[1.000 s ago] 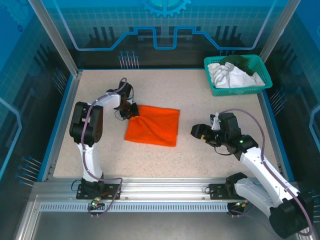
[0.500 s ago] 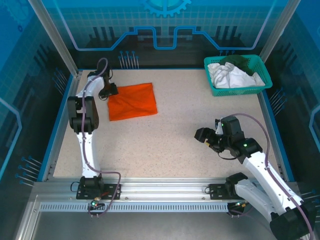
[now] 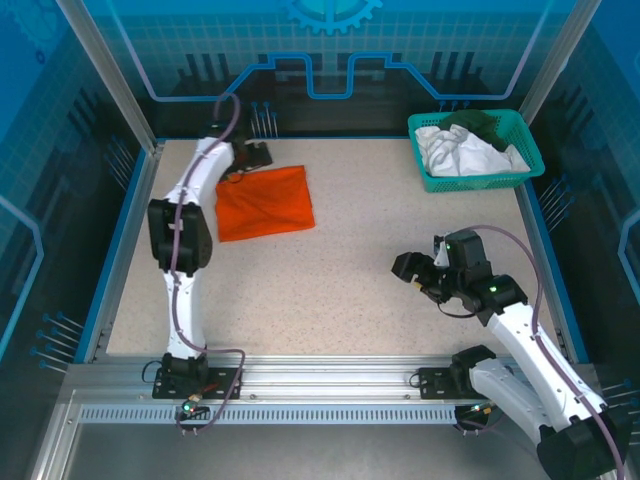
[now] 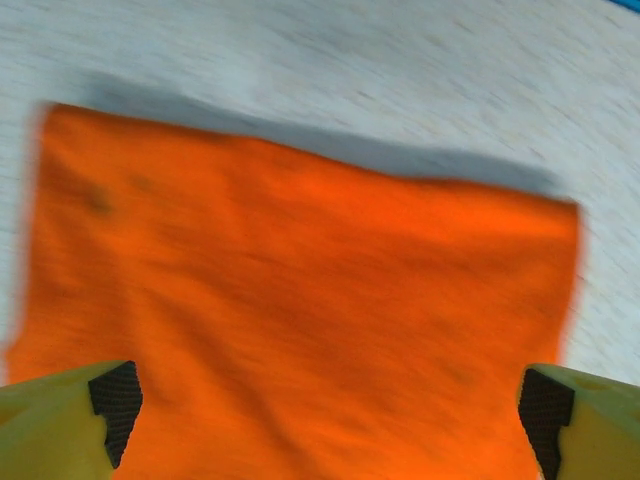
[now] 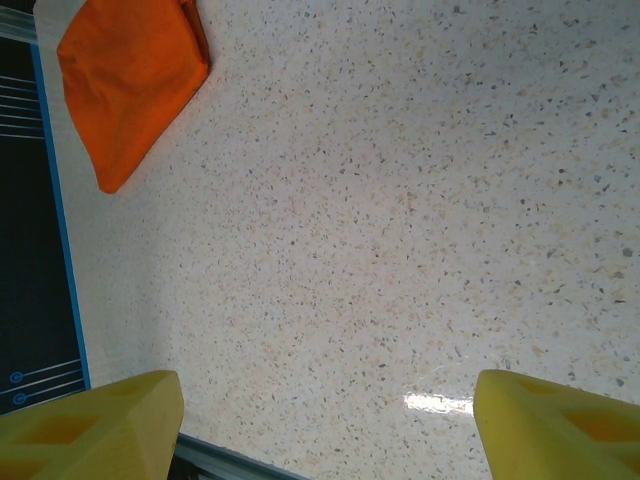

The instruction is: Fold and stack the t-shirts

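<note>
The bright orange t-shirt [image 3: 265, 202] lies folded into a rough rectangle at the far left of the table. My left gripper [image 3: 250, 160] hovers just beyond its far edge, open and holding nothing. In the left wrist view the orange t-shirt [image 4: 300, 300] spreads out below the left gripper [image 4: 330, 405], whose jaws stand wide apart. A white t-shirt [image 3: 455, 150] and a dark green t-shirt [image 3: 478, 122] lie crumpled in the basket. My right gripper [image 3: 405, 266] is open over bare table at centre right. The right wrist view has the orange t-shirt [image 5: 130, 80] far off at top left.
The teal mesh basket [image 3: 520, 135] stands at the far right corner. A blue raised rim [image 3: 130, 240] borders the speckled table [image 3: 340, 290]. The table's edge [image 5: 60, 250] runs down the left of the right wrist view.
My left gripper dragged the orange t-shirt from the middle to the far left, let it go and rose past its far edge. The right gripper drew back slightly.
</note>
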